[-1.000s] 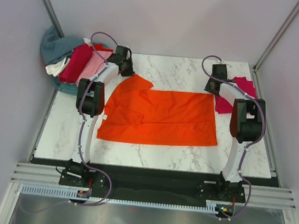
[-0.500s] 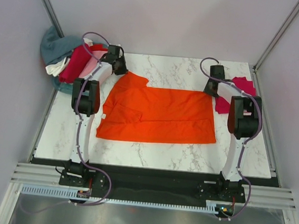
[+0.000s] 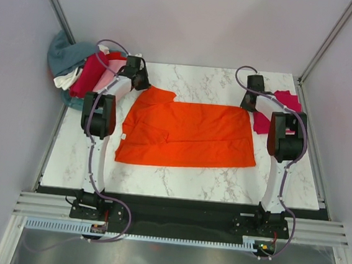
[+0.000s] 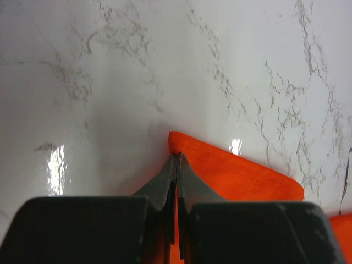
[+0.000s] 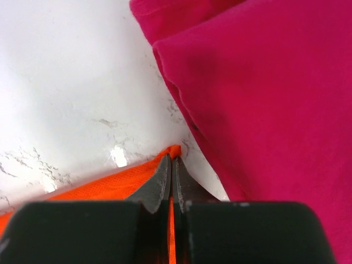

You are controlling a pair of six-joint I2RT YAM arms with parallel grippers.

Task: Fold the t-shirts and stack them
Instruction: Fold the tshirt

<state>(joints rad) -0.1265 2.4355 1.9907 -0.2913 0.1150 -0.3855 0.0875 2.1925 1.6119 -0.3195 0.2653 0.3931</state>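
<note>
A bright orange t-shirt [image 3: 185, 135] lies spread flat across the middle of the marble table. My left gripper [image 3: 144, 84] is shut on its far left corner [image 4: 231, 168], pinching the cloth between its black fingers [image 4: 165, 181]. My right gripper [image 3: 248, 105] is shut on the shirt's far right corner [image 5: 110, 184], with orange cloth poking out above the tips. A crimson-pink t-shirt [image 3: 276, 110] lies folded at the far right, right beside the right gripper, and fills about the right half of the right wrist view [image 5: 264, 93].
A heap of other t-shirts, dark red [image 3: 89, 74], light pink [image 3: 109, 77], white [image 3: 65, 81] and teal [image 3: 65, 53], hangs off the table's far left corner. Grey walls enclose the table [image 3: 190, 180] on three sides. A metal rail runs along the near edge.
The right gripper has closed on the orange shirt's far right corner. The left arm drew the far left corner a little further back and left, flattening the shirt.
</note>
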